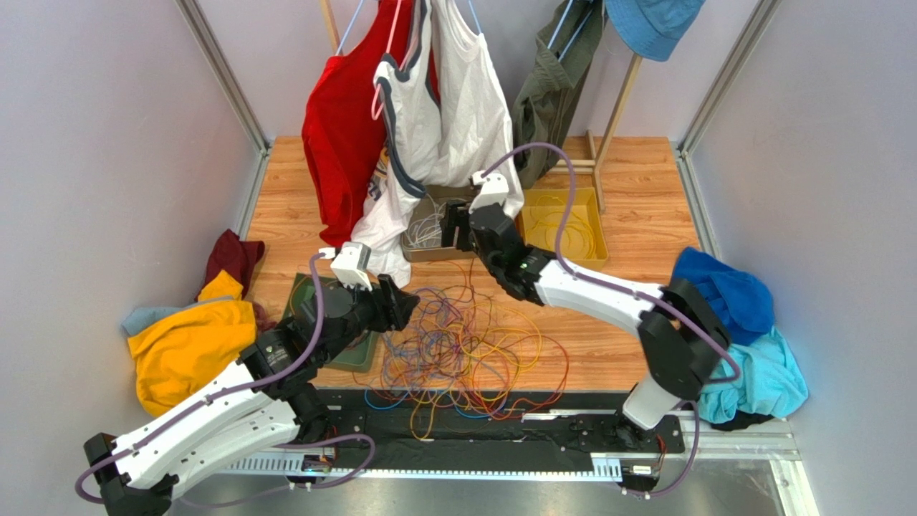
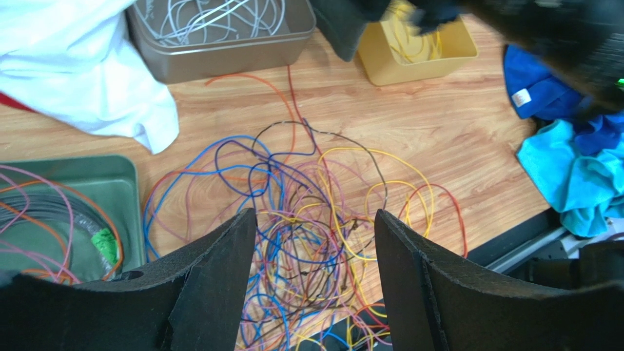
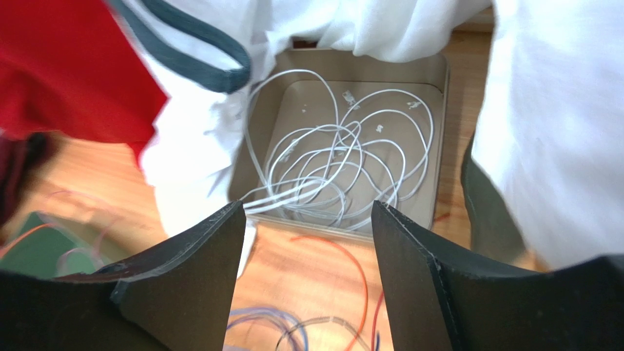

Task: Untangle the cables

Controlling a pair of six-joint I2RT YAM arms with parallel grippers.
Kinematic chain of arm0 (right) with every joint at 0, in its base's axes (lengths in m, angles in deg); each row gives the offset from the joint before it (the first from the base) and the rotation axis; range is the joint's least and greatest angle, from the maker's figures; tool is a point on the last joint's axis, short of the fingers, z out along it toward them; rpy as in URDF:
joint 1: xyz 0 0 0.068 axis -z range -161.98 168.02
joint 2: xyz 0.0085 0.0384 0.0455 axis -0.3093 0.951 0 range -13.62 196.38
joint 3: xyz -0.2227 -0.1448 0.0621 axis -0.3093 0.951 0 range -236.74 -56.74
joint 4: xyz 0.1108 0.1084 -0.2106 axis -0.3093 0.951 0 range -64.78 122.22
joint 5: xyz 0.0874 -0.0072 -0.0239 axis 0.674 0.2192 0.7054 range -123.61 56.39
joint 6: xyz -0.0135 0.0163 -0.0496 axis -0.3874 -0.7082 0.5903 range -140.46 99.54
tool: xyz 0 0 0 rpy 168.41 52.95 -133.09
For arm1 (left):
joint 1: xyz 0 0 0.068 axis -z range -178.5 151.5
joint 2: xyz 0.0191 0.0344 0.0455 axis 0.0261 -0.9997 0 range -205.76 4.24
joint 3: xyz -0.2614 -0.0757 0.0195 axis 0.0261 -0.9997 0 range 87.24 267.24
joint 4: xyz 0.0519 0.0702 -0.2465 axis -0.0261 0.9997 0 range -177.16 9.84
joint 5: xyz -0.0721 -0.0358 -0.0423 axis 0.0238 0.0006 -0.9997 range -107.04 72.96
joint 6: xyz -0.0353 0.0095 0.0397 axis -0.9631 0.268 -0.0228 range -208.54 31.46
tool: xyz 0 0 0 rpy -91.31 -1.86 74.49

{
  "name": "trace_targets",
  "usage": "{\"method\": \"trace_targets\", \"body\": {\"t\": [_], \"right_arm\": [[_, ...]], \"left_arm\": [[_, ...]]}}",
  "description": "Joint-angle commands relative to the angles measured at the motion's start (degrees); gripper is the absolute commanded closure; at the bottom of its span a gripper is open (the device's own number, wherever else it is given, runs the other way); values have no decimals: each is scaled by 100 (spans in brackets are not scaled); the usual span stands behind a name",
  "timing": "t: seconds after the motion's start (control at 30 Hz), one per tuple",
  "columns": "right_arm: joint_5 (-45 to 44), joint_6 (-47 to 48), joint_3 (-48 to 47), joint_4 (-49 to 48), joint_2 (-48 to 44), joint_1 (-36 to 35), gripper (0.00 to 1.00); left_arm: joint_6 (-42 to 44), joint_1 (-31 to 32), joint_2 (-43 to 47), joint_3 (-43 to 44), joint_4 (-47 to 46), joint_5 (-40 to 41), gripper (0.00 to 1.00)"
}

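Your left gripper (image 2: 315, 216) stands wide open with nothing between its black pads (image 2: 220, 278), poised over the left part of the tangle. Your right gripper (image 3: 307, 208) is just as wide and equally empty, hovering above the grey metal tin (image 3: 436, 73) of white wires (image 3: 329, 161) near the far edge of the tabletop. The thin multicoloured cables (image 1: 470, 346) lie in a loose snarl at the middle of the near edge. Blue, yellow, orange, purple and red loops cross one another, and a few trail onto the black rail (image 1: 484, 430) there.

Watch the closing. So many strands run under the left gripper that it would likely pinch several at once, and a lift would then drag the whole snarl tighter. The hanging white vest (image 1: 452, 97) drapes right by the tin, so the right gripper could snag the fabric.

The wooden tabletop (image 1: 635, 177) also carries a green tray (image 2: 110, 175) toward the near-left corner and a yellow plastic bin (image 2: 377, 55) toward the far right. A yellow garment heap (image 1: 188, 349) sits at the left edge and blue cloths (image 1: 743, 323) at the right. Pale walls (image 1: 97, 161) and metal posts (image 1: 221, 70) close it in.
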Motion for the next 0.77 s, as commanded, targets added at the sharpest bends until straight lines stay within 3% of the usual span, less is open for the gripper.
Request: {"method": "trace_targets", "body": {"t": [0.0,0.27,0.4,0.6,0.73], "right_arm": [[-577,-162,814,450,-971,-357,31],[-1641,-742,2521,1055,-2737,-1691,31],[-2141,-1189,3076,2116,-3782,-2264,31],[-2371,-1542,3278,3568,-5461,-2450,31],[-2362,-1481,3463,3685,-6384,-2459,31]], "left_arm": [[-82,19,7,215,166,179,30],[-451,19,-81,48,561,707,29],[-600,19,-142,-5,597,611,28],[-593,19,-431,-110,465,304,28],[-557,19,-634,-163,228,84,30]]}}
